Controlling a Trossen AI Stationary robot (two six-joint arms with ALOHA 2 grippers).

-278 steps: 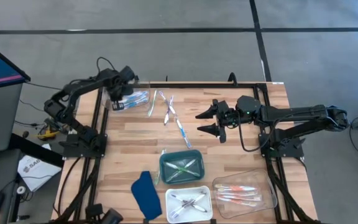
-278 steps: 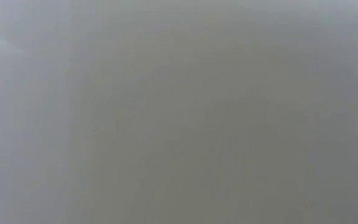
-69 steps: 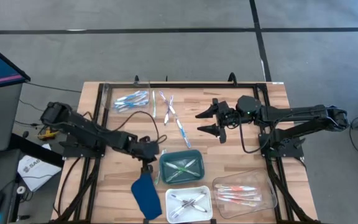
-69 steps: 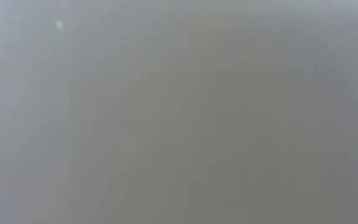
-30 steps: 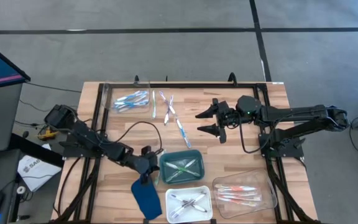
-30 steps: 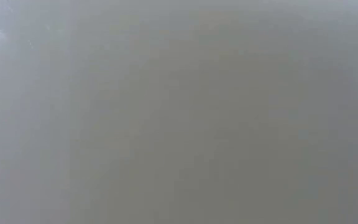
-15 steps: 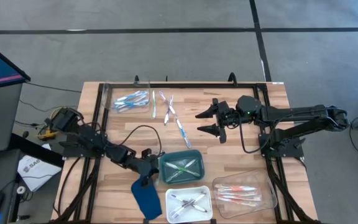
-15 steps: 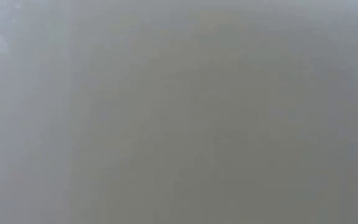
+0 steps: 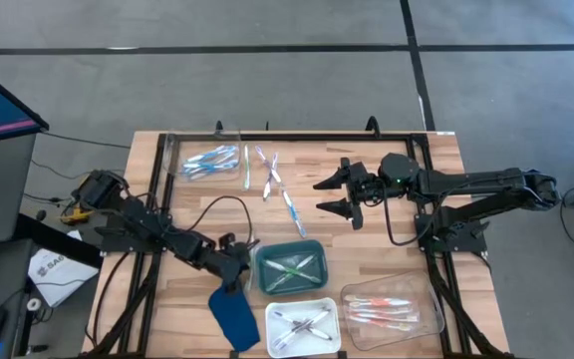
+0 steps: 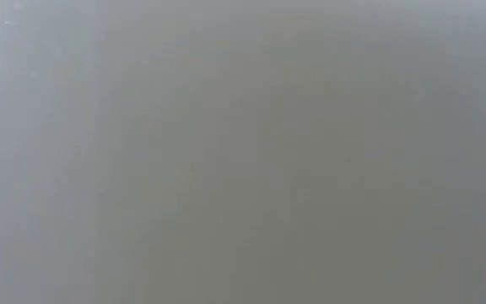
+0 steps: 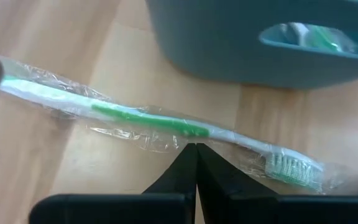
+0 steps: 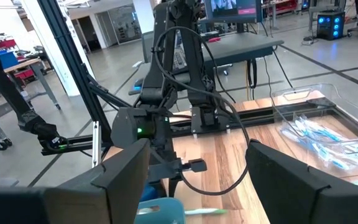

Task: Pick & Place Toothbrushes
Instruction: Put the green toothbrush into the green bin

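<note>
Sorting step in hand, judged by the layout: green toothbrush (image 11: 148, 118), wrapped in clear film, flat on the worktop (image 9: 387, 254) just outside the wall of the green tray (image 9: 259, 271), not yet in it. Left gripper (image 9: 237, 257) low at centre-left of the high view, jaws together, tips right at the film in the wrist view; unclear whether any film is pinched. Right gripper (image 9: 339, 196) waiting right of centre, jaws wide apart, holding nothing, near the loose toothbrushes (image 9: 275, 179).

Next move likely: part the left jaws, straddle the handle, close, lift over the wall, drop inside.

Tight quarters here: tray wall touching or nearly touching the brush on one side, blue cloth (image 9: 232, 311) just below the gripper, white tray (image 9: 270, 329) further down. Open boards to the left and toward upper centre, so best to approach and retreat that way. Worktop edges well off
</note>
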